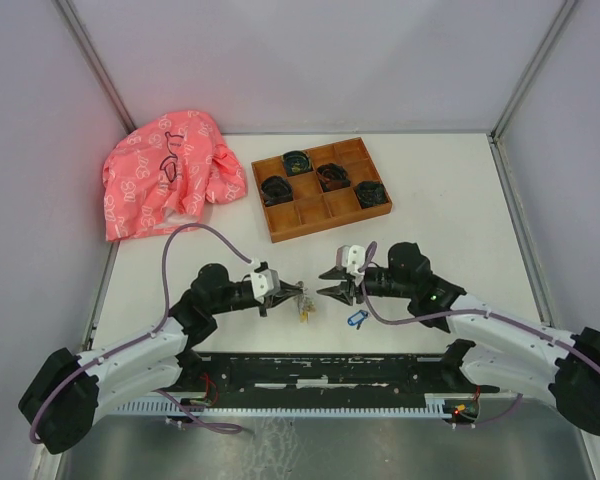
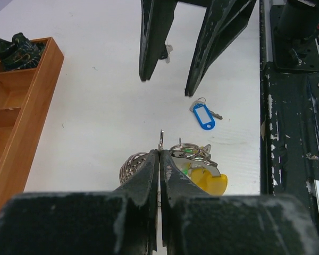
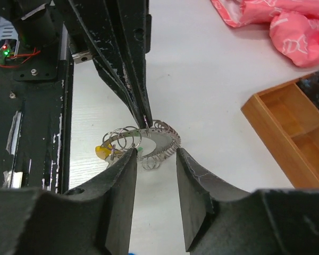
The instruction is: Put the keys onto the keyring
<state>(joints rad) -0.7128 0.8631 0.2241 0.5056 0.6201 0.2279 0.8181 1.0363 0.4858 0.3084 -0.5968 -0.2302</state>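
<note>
Two arms meet at centre of the table (image 1: pixel 450 220), top view. L claw (image 1: pixel 292 293), reaching in from lower left, is clamped on the keyring (image 1: pixel 303 306). Its wrist cam shows both fingers (image 2: pixel 148 178) pressed together at bottom centre, w/ a thin wire end of the ring poking up between the tips. A yellow tag (image 2: pixel 210 181) and a green tag (image 2: pixel 189 155) sit just right of the tips, among small loops. The ring is lifted clear of the table.

R claw (image 1: pixel 330 283) faces it from the right w/ jaws apart, gripping nothing. On its wrist cam the ring sits just beyond the gap between the tips, at frame centre, w/ L claw's closed tip touching the ring's far side.

Blue key (image 1: pixel 357 319) lies flat on the table, lower right of the ring in top view, near but apart, not threaded. Black key can't be made out.

Wooden tray (image 1: pixel 320 187) w/ dark bundles is at upper centre, pink cloth (image 1: pixel 170 172) at upper left.
</note>
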